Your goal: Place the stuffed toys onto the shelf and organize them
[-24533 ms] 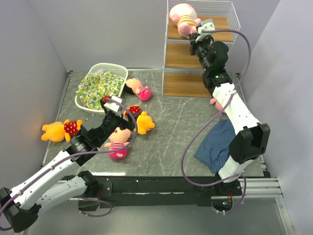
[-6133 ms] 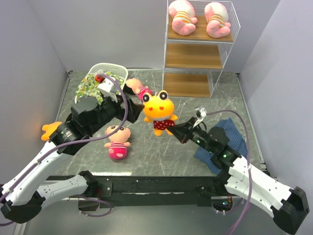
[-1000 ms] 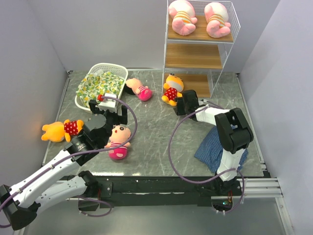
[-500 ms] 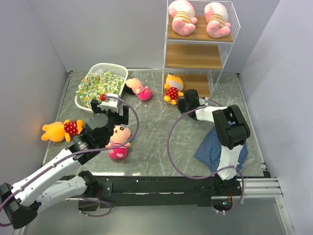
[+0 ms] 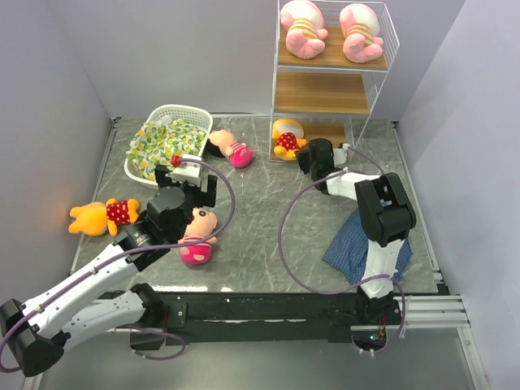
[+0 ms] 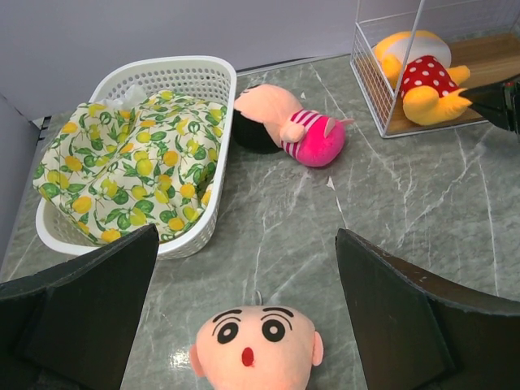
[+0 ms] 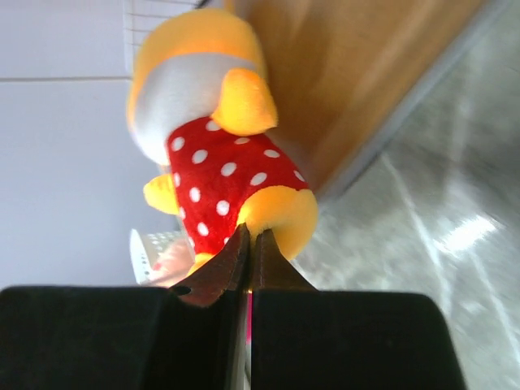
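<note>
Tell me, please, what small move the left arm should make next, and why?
Probably lower the left claw onto the doll: its jaws stand open above the doll's head, and the doll lies on the table, not yet on the shelf.

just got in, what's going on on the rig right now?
Right gripper, shut, has its tips against a bear lying on the shelf's bottom board; two piglets sit on the top tier. Left gripper hangs open above a doll on the table. A second doll and second bear lie there too.
</note>
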